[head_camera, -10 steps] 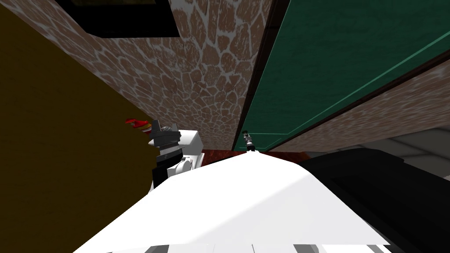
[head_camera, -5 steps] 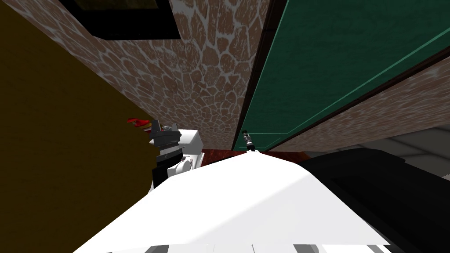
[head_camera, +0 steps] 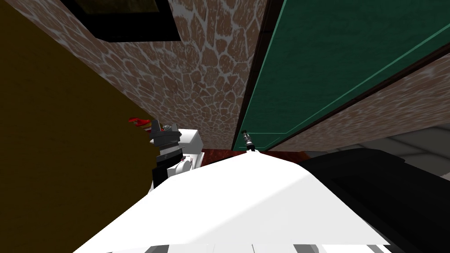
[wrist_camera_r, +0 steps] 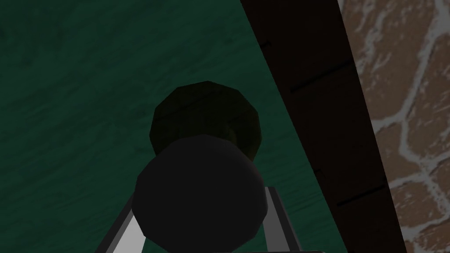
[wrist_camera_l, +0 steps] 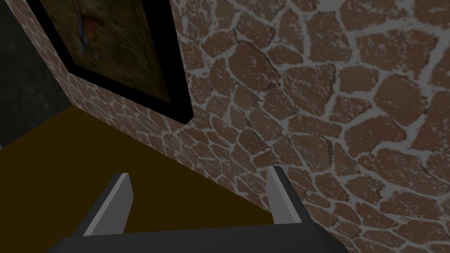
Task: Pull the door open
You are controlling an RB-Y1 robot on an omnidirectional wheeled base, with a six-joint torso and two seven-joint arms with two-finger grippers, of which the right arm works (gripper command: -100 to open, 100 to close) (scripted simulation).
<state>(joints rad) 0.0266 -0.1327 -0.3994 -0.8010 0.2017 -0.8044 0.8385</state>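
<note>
My right gripper (wrist_camera_r: pixel 200 208) has its two fingers (wrist_camera_r: pixel 276 211) pressed against the sides of the dark round knob (wrist_camera_r: pixel 200 193), so the jaws are closed on it with no gap either side. Just behind the knob sits its dark rosette (wrist_camera_r: pixel 204 114), flat on the green door (wrist_camera_r: pixel 88 88). The knob is near the door's edge, and a dark frame strip (wrist_camera_r: pixel 316 110) runs right alongside that edge, with the stone-patterned wall (wrist_camera_r: pixel 404 110) beyond it. From the head view, the door (head_camera: pixel 342 66) slants away up and right. A thin band of red-brown floor (head_camera: pixel 219 154) shows at its foot. Room is tight: a black bulky shape (head_camera: pixel 386 197) crowds my right side, and an ochre wall (head_camera: pixel 52 131) closes the left. My left gripper (wrist_camera_l: pixel 197 197) hangs beside that ochre wall, jaws spread wide and holding nothing.
</note>
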